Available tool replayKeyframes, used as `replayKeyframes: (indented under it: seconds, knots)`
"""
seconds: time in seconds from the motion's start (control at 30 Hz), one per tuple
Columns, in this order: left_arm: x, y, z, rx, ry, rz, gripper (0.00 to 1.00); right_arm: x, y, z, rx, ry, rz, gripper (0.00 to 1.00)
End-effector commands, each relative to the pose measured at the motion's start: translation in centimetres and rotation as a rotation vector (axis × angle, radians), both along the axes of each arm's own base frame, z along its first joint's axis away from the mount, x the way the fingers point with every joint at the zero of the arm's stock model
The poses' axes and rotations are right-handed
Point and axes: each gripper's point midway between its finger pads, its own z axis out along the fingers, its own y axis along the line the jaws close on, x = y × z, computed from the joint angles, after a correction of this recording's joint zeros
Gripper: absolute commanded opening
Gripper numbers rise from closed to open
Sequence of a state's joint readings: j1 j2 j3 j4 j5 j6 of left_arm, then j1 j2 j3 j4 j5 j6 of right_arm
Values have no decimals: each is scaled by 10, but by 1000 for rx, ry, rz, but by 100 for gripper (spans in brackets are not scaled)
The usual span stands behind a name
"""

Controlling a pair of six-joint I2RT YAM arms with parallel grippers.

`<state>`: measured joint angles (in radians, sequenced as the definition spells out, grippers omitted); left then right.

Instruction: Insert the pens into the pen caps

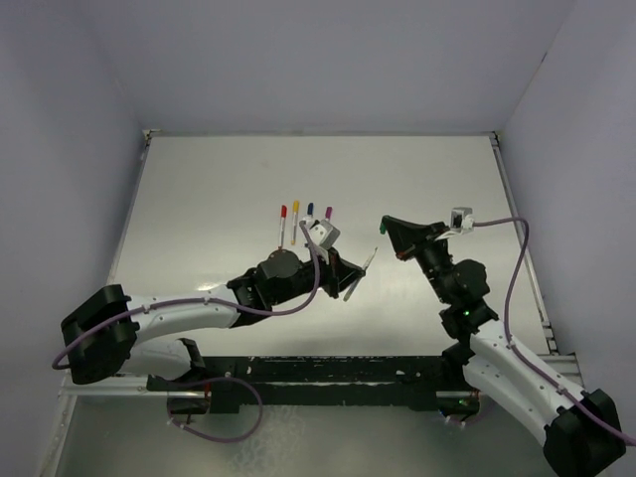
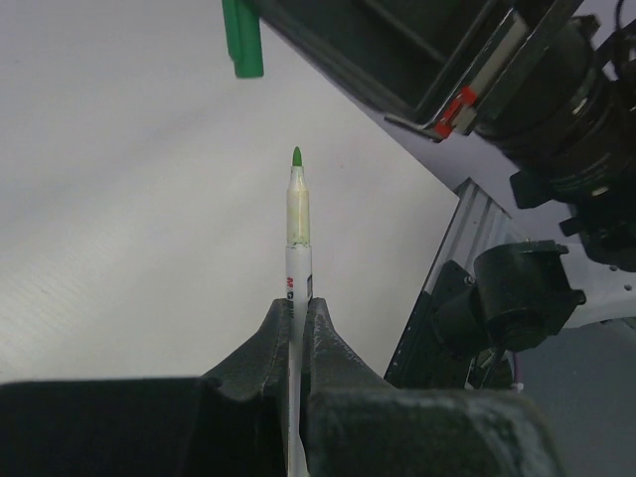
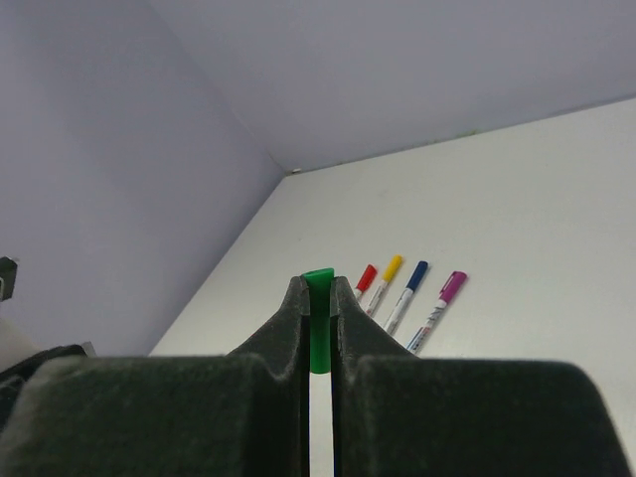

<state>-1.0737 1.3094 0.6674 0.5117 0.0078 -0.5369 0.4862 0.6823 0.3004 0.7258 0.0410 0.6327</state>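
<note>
My left gripper is shut on a pale grey-white pen, its bare green tip pointing away from the fingers. My right gripper is shut on the green cap. In the left wrist view this cap hangs a short way beyond the pen tip, up and to the left, with a gap between them. Several pens lie side by side on the table behind, capped red, yellow, blue and purple. They also show in the right wrist view, red to purple.
The white table has a raised rail along its left and right edges. Grey walls close it in at the back and sides. The row of capped pens lies just behind my left wrist camera.
</note>
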Motion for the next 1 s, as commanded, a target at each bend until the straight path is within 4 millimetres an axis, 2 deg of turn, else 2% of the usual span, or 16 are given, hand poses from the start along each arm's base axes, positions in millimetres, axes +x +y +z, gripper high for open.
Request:
replayKeyframes:
  seconds: [0.0,0.1,0.4,0.73,0.97]
  knots:
    - [4,6,50,-180,-85,41,0,-12,11,38,158,-119,92,0]
    - [7,9,53,-195,-103,60,0,-13,12,45,206,-126,111,0]
    - [12,13,45,-192,-105,99,0,-21,15,52,304,-119,160,0]
    - [15,12,45,-200,-117,108,0,-24,20,35,361,-73,203,0]
    - [15,9,43,-198,-113,98,0,-24,22,37,374,-82,209,0]
